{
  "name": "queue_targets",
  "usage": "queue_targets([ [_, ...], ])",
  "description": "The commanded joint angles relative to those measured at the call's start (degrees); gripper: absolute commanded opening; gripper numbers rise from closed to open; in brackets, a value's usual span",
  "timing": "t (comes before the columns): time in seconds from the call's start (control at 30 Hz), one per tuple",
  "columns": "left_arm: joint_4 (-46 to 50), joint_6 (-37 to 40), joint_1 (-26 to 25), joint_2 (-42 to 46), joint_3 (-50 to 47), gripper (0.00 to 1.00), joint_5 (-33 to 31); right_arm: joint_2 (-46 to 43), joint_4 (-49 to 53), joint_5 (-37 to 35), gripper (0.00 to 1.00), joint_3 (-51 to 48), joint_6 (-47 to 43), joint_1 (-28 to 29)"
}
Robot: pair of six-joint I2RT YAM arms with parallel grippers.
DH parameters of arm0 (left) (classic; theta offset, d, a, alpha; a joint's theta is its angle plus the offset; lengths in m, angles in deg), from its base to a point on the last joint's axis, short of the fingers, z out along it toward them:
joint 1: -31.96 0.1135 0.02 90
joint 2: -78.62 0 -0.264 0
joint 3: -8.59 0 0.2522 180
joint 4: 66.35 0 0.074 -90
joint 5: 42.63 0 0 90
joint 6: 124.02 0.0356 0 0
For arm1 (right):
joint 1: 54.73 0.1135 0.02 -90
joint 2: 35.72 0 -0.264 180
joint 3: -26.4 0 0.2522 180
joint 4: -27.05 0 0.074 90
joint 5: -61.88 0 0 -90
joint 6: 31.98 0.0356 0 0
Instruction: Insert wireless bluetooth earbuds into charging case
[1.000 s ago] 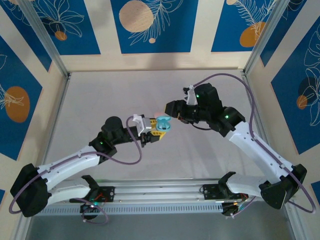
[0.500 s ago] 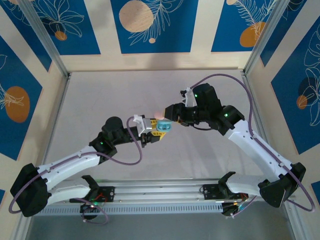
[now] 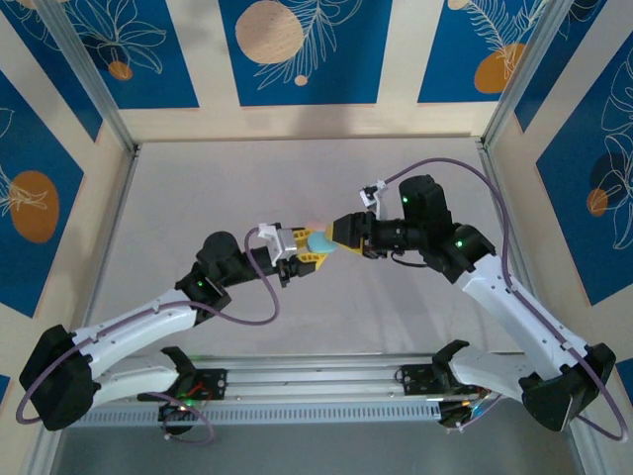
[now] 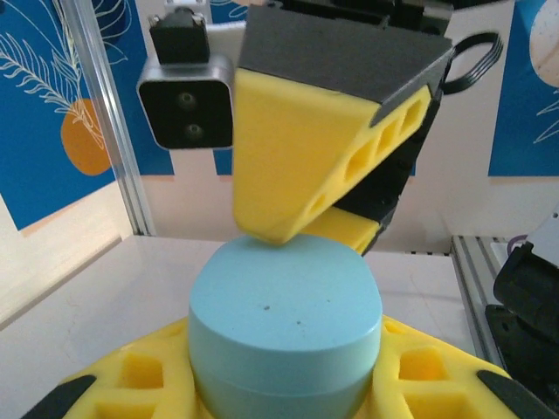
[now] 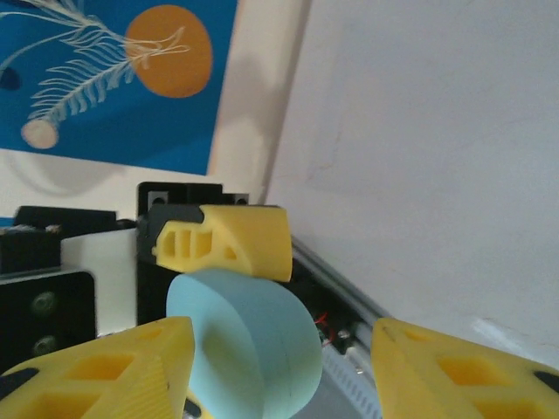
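The left claw (image 3: 307, 255) grips a pale-blue oval plastic charging case (image 4: 286, 297) between its yellow fingers, holding it clear of the grey table (image 3: 198, 188) for its partner. The right claw (image 5: 284, 375), fingers spread around the case, rests one fingertip (image 4: 297, 166) on the lid, seemingly to press it shut.

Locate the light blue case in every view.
Top external: the light blue case is at the picture's centre.
Left wrist: bottom centre, large.
Right wrist: bottom, left of centre.
Shared landmark: the left gripper's yellow fingers clamping it.
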Motion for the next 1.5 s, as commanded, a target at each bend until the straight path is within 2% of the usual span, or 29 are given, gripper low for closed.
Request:
queue_targets([
  [0.0, -4.6, -2.0, -0.7, 0.8, 0.8, 0.21, 0.2, -0.3, -9.1, 10.4, 0.58, -2.8, 3.7, -0.7],
  [0.17, -4.5, -2.7, -0.7, -0.2, 1.8, 0.22, 2.1, 1.9, -15.1, 14.5, 0.56, -4.3, 6.7, -0.2],
  [0.33, -4.3, -3.0, -0.6, -0.7, 1.8, 0.25, 1.9, 2.5, -17.2, 15.4, 0.33, -5.1, 7.4, -0.6],
  [0.43, -1.0, -2.2, -0.6, -0.6, 1.9, 0.37, -1.1, 1.8, -15.9, 13.6, 0.24, -5.7, 6.2, -1.4],
  [0.5, 2.1, -1.5, -0.7, -0.7, 2.0, 0.53, -3.6, 1.1, -14.8, 10.7, 0.20, -6.9, 5.6, -2.6],
  [0.57, 5.5, -0.3, -0.7, -0.4, 1.5, 0.68, -5.5, 0.1, -15.8, 6.7, 0.20, -9.9, 5.5, -4.1],
  [0.63, 7.4, -0.3, -0.7, 0.4, -0.1, 0.74, -9.4, -0.3, -17.2, 1.3, 0.20, -14.0, 5.5, -5.5],
  [0.73, 5.6, -2.0, -0.6, 2.3, -4.9, 0.77, -17.3, 2.9, -20.8, -5.4, 0.19, -21.8, 5.9, -7.9],
  [0.83, 3.3, -3.6, -0.6, 3.8, -9.1, 0.79, -24.4, 10.9, -30.2, -4.6, 0.18, -26.8, 7.4, -9.3],
  [0.9, 4.6, -4.0, -0.4, 4.7, -10.2, 0.79, -28.2, 16.6, -35.4, -3.2, 0.18, -27.0, 7.4, -8.8],
  [1.0, 8.6, -4.3, 0.2, 5.7, -10.4, 0.81, -34.6, 23.4, -36.8, -1.7, 0.18, -23.7, 6.1, -7.6],
  [1.07, 11.1, -5.0, 1.3, 6.6, -10.7, 0.82, -37.8, 26.7, -34.0, -5.4, 0.19, -21.7, 3.9, -6.6],
  [1.27, 17.5, -6.5, 5.4, 9.8, -11.3, 0.87, -41.7, 35.8, -36.4, -6.5, 0.20, -20.3, 3.9, -6.4],
  [1.4, 20.8, -7.2, 7.6, 11.6, -11.3, 0.89, -43.1, 38.5, -33.1, -7.3, 0.20, -17.9, 2.3, -6.4],
  [1.47, 22.2, -7.2, 8.8, 12.3, -10.9, 0.89, -42.1, 38.4, -29.4, -8.3, 0.24, -16.6, 0.2, -6.4],
])
